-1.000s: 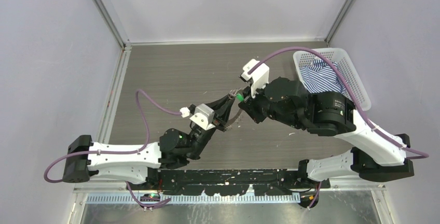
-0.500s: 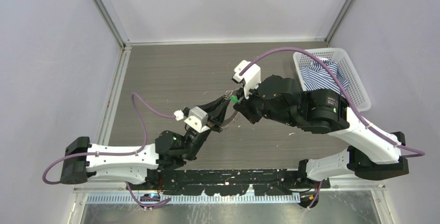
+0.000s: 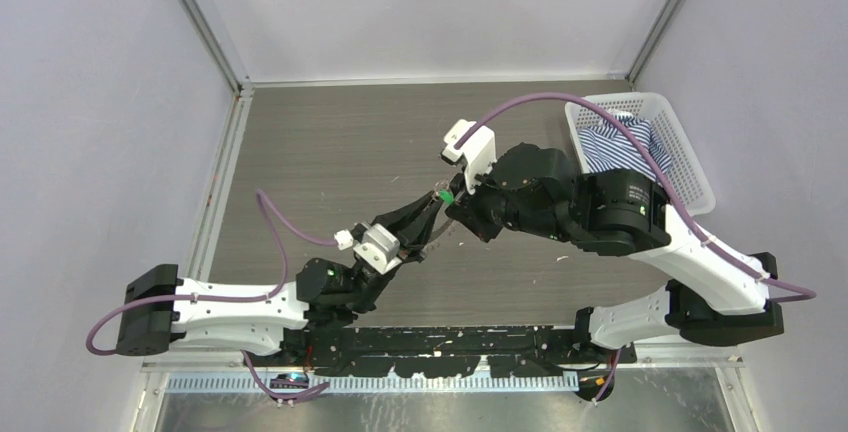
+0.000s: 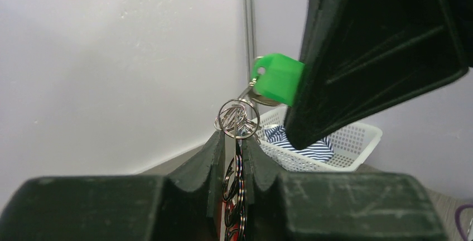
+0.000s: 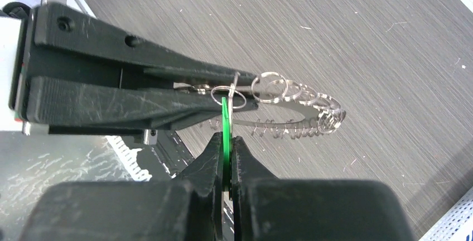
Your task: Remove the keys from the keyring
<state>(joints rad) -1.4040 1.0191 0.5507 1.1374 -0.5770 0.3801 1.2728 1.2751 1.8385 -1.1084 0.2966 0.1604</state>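
Bare table (image 3: 330, 142) left, basket (image 3: 693, 167) right

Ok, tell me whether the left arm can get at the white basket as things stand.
Probably not: the left gripper is clamped on the keyring, and the right arm lies between it and the basket.

White basket (image 3: 689, 159) – striped cloth (image 3: 606, 149) inside.

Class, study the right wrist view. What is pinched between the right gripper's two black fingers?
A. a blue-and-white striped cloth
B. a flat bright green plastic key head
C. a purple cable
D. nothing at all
B: the flat bright green plastic key head stands edge-on between the closed fingers of the right gripper, while the left gripper clamps the bunch of silvery metal rings.
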